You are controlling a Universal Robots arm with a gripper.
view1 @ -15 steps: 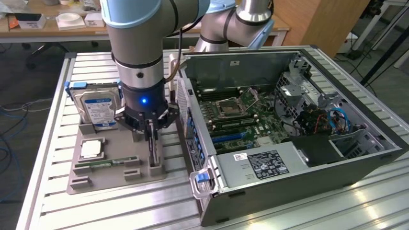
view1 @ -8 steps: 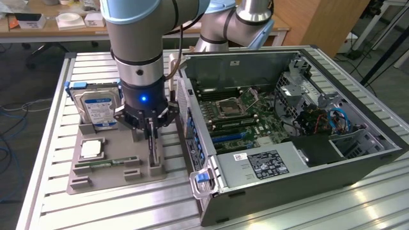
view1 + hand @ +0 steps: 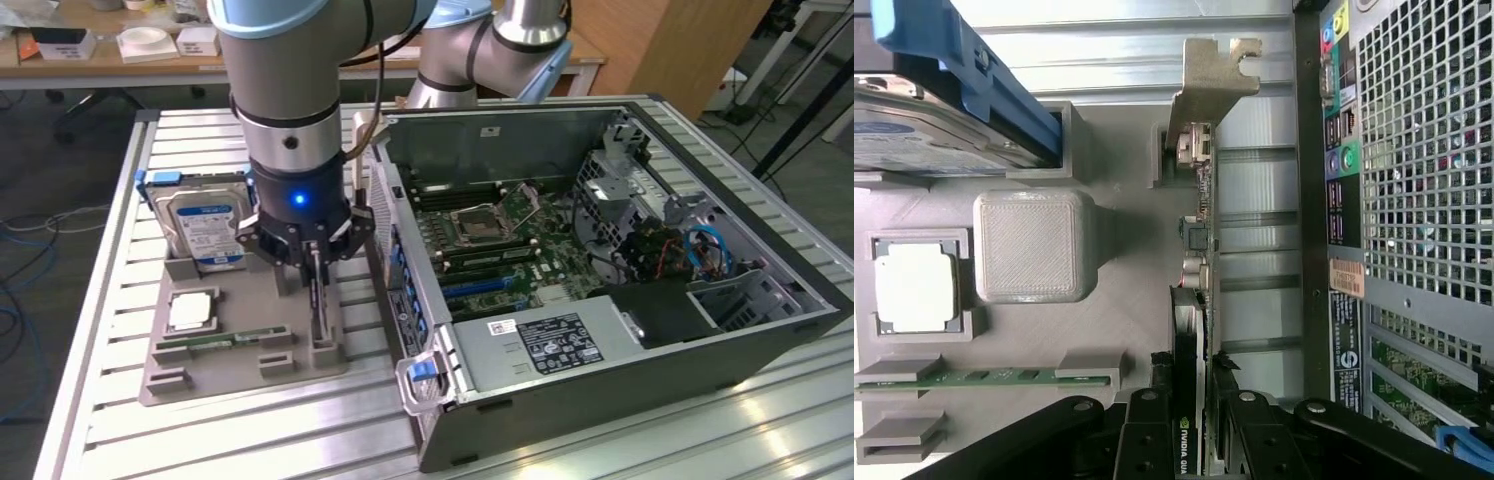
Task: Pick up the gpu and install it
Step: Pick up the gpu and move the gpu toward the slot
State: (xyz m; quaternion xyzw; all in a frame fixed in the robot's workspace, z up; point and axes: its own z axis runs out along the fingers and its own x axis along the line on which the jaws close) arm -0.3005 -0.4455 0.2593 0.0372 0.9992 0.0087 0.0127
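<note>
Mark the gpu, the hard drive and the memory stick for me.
gpu (image 3: 1201, 235), wrist view, on the board's edge near its metal bracket.
hard drive (image 3: 207, 233), exterior view, on the blue-white label.
memory stick (image 3: 984, 378), wrist view, on the middle of the green strip.

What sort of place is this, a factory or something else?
Most likely a robotics lab or workshop: a robot arm works over a slatted metal table bearing an open computer case and a gray tray of computer parts, with an office desk behind.
</note>
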